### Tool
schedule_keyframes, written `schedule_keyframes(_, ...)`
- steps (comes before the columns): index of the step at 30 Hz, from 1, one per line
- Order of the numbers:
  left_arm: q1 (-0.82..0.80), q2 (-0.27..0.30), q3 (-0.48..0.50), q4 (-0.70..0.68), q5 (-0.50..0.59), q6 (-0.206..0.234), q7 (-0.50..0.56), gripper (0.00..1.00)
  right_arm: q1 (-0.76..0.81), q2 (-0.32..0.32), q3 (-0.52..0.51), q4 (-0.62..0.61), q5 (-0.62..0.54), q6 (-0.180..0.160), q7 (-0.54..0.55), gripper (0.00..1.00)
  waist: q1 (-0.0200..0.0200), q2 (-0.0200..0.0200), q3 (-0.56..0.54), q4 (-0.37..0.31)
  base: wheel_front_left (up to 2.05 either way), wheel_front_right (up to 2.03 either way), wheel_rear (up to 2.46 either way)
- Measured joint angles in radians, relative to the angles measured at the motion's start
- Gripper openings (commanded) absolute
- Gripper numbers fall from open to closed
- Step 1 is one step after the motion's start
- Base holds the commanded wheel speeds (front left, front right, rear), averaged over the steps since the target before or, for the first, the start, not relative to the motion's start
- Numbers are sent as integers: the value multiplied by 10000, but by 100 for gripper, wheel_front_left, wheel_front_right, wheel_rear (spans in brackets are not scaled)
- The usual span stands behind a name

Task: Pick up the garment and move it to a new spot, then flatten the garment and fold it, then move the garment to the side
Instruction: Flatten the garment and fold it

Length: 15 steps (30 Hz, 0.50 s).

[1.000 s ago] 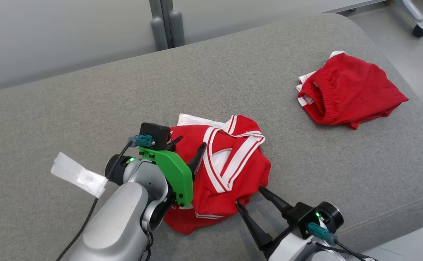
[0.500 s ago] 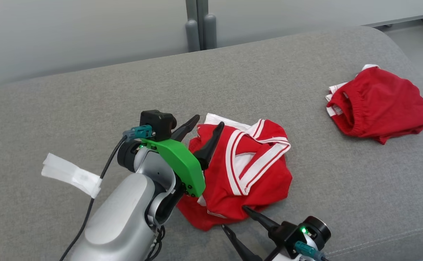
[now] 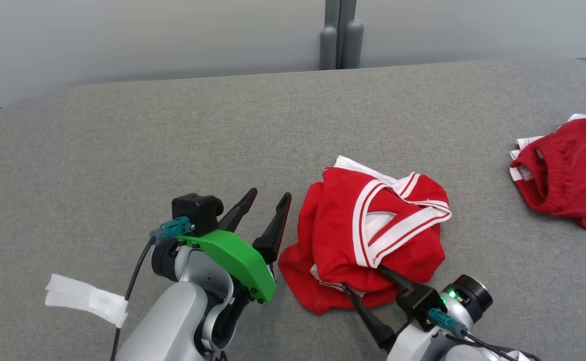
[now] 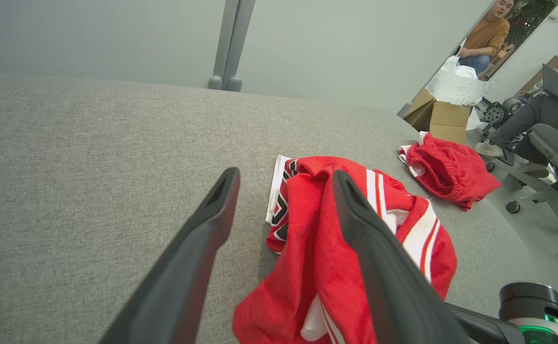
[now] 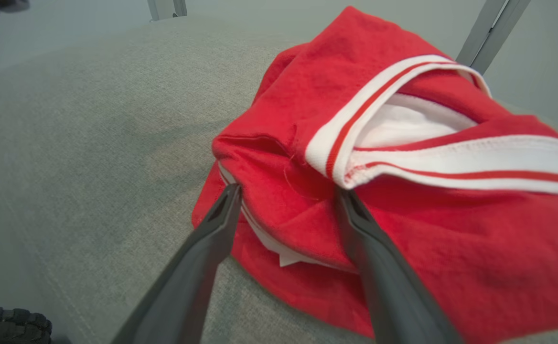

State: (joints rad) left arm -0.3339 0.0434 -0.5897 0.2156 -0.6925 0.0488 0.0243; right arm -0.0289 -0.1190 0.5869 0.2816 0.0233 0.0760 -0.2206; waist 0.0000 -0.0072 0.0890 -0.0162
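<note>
Head view: crumpled red garment (image 3: 368,235) with white trim lies on the grey bench (image 3: 172,140), near the front edge, right of middle. Right gripper (image 3: 363,278) has its fingers wide, straddling a bunched fold at the garment's near side; they touch the cloth but are not clamped. Left gripper (image 3: 270,193) has its fingers wide and empty, just beside the garment's left side. Red shorts (image 3: 564,175) sit at the right edge, well apart. Step looks like a re-grasp. Next, the right fingers likely need to close on that fold, and the left needs to reach the cloth. Black-and-white print (image 4: 281,210) on the garment is partly hidden and unreadable; no brand legible.
</note>
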Motion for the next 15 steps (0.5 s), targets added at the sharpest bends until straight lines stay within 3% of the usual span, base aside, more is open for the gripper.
schedule_keyframes(2,152,4,63,-113,-107,56,-90,100,-189,-272,-48,94,-232,0,136,100,0,0,2,151,0,0,0)
schedule_keyframes(3,214,6,82,-213,-176,59,-92,100,-267,-389,-50,150,-322,0,234,87,0,0,3,224,0,0,0)
schedule_keyframes(4,286,6,98,-316,-228,59,-142,100,-314,-468,-92,198,-343,0,301,57,0,0,4,296,0,0,0)
schedule_keyframes(5,332,6,105,-374,-268,63,-180,100,-344,-535,-119,244,-349,0,382,40,0,0,5,364,0,0,0)
schedule_keyframes(6,379,6,113,-439,-280,81,-186,100,-372,-610,-127,284,-359,0,468,13,0,0,5,431,0,0,0)
schedule_keyframes(7,441,6,123,-520,-303,86,-207,100,-407,-683,-157,318,-357,10,523,0,0,0,6,498,0,0,0)
schedule_keyframes(11,689,31,186,-715,-435,90,-209,100,-518,-639,-514,132,-31,23,543,0,0,0,22,728,0,0,0)
schedule_keyframes(15,1045,140,395,-851,-439,194,-288,100,-973,-150,-1285,-504,1149,109,539,0,0,0,69,770,0,0,0)
